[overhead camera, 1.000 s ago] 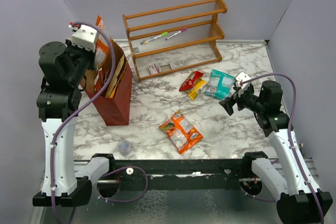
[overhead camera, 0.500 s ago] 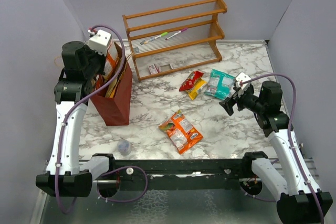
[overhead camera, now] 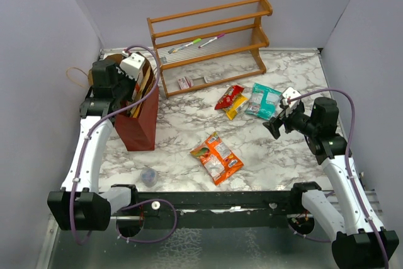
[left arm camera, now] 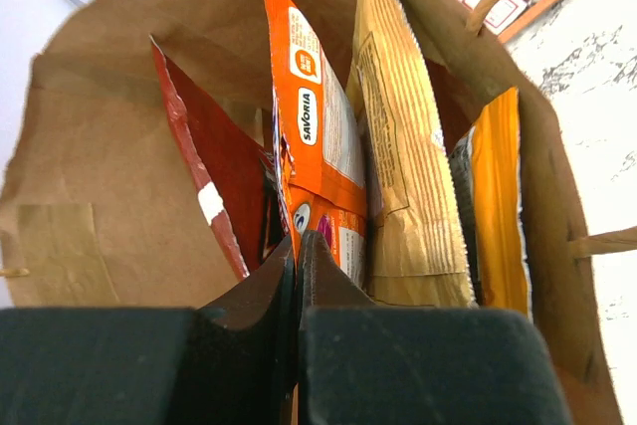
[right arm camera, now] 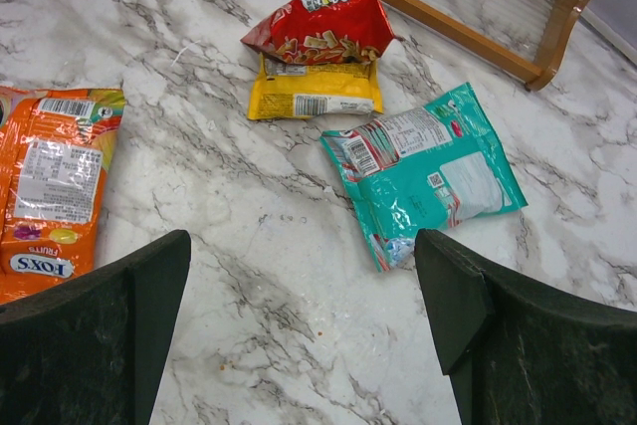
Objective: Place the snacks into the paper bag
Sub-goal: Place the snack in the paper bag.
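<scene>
The dark-red paper bag (overhead camera: 141, 127) stands upright at the left of the table. My left gripper (left arm camera: 297, 251) reaches down into its brown inside (left arm camera: 109, 176), shut on the edge of an orange snack packet (left arm camera: 314, 136). Beside that packet in the bag stand a red packet (left arm camera: 214, 166), a gold chip bag (left arm camera: 408, 176) and an orange-yellow one (left arm camera: 495, 206). My right gripper (right arm camera: 302, 246) hovers open over bare marble, with nothing between its fingers. On the table lie an orange packet (overhead camera: 217, 157), a red one (overhead camera: 230, 96) overlapping a yellow one (overhead camera: 234, 108), and a teal one (right arm camera: 428, 171).
A wooden slatted rack (overhead camera: 211, 36) at the back holds a green pen (overhead camera: 186, 46) and a pink pen (overhead camera: 211, 40). A small clear cup (overhead camera: 148, 176) sits near the front edge, below the bag. Grey walls close in the left, right and back.
My left arm has swung right and down, bringing the orange packet from above the bag into its mouth. The right arm has not moved.
</scene>
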Controlling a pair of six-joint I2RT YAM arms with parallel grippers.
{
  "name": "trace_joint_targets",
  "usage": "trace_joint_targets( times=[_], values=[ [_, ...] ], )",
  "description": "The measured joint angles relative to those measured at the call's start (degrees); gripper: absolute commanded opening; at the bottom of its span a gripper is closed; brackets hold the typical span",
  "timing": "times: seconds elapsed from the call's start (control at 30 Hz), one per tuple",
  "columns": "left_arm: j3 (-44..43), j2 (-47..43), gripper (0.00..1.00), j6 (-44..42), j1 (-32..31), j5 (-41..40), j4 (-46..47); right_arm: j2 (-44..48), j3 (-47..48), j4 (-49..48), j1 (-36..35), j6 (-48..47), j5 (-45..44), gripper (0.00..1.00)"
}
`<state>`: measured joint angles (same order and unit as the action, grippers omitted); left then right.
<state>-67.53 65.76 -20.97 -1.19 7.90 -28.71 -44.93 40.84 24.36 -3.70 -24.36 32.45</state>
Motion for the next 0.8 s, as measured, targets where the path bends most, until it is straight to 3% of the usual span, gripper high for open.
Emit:
trace_joint_targets(
  times=[0.13, 0.4, 0.8],
  values=[
    [2.5, 0.9, 0.10, -0.8, 0.0, 0.0, 1.2, 0.0, 0.0, 0.0, 0.0, -0.3, 0.0, 0.95],
    [4.2, 1.4, 0.36, -3.6, 0.0, 0.3, 2.0, 0.0, -0.7, 0.0, 0.0, -0.9, 0.0, 0.95],
    [4.2, -2.3, 0.59, -6.7, 0.0, 0.9, 4.4, -0.6, -0.7, 0.0, 0.0, -1.0, 0.0, 0.95]
  ],
)
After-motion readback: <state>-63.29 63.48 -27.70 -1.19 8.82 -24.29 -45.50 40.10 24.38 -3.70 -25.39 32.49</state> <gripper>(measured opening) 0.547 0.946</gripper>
